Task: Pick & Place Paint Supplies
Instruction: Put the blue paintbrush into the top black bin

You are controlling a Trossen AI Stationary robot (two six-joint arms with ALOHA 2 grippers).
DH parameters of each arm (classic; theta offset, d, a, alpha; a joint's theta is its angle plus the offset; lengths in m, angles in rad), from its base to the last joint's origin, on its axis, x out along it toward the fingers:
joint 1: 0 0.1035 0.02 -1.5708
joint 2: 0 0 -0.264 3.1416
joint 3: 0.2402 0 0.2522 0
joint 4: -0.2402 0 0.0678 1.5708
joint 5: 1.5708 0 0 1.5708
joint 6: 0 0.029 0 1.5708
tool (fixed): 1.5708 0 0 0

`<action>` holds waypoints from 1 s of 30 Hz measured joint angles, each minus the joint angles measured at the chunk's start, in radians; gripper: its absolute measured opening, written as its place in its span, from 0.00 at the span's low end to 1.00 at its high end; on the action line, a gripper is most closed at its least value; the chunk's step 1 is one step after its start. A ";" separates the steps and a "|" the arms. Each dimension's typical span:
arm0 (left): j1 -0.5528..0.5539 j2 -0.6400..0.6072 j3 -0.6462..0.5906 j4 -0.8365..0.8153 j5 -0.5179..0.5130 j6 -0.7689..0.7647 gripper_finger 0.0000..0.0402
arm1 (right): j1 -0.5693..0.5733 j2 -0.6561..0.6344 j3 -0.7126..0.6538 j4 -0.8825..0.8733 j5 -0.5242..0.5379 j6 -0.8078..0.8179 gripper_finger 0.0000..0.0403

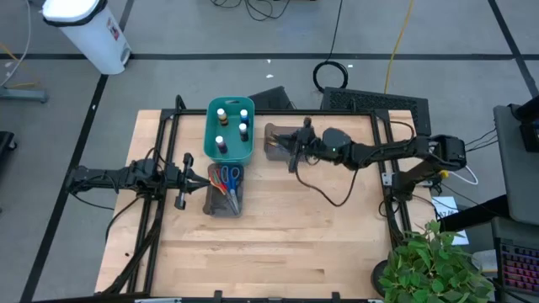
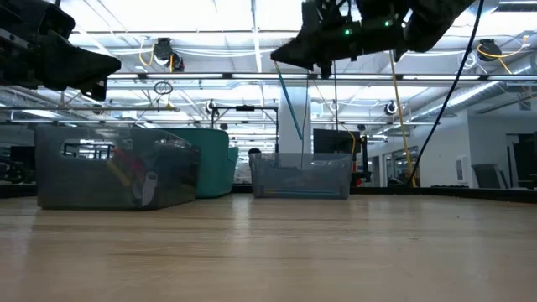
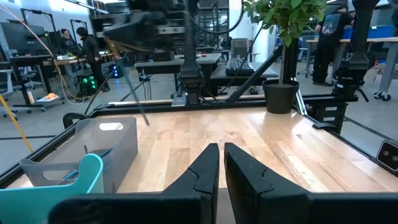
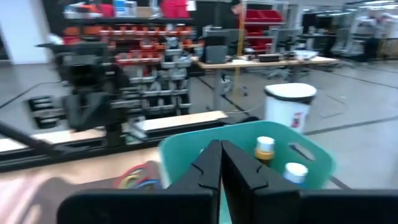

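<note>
My right gripper [image 1: 301, 143] hangs above the clear grey bin [image 1: 280, 141] at the table's far side, shut on a thin blue brush [image 2: 286, 101]. The teal bin [image 1: 230, 131] beside it holds several white-capped paint bottles [image 1: 221, 113], which also show in the right wrist view [image 4: 265, 148]. A second grey bin [image 1: 223, 190] holds scissors with red and blue handles [image 1: 226, 176]. My left gripper [image 3: 221, 168] is shut and empty, and hovers just left of that scissors bin [image 2: 117, 174]. My right gripper holds the brush near its upper end [image 2: 278, 67], pinched between the two shut fingers [image 4: 205, 168], which hide the place of contact in the wrist view. The brush hangs below the fingers, slightly slanted and lifted clear, with its lower end [image 2: 295, 137] above the grey bin [image 2: 300, 174].
The near half of the wooden table [image 1: 269, 252] is bare wood. A black frame [image 1: 156, 151] runs along the table's left and right sides. A potted plant [image 1: 434, 265] stands at the near right corner. A loose cable [image 1: 333, 194] droops from the right arm over the table.
</note>
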 joint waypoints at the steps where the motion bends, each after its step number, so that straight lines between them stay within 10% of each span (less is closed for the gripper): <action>1: 0.000 0.000 0.000 0.000 0.000 0.000 0.08 | -0.017 0.000 0.000 0.000 0.001 0.001 0.00; 30: 0.000 0.000 0.000 0.000 0.000 0.000 0.08 | -0.234 0.000 0.000 -0.340 0.005 0.003 0.00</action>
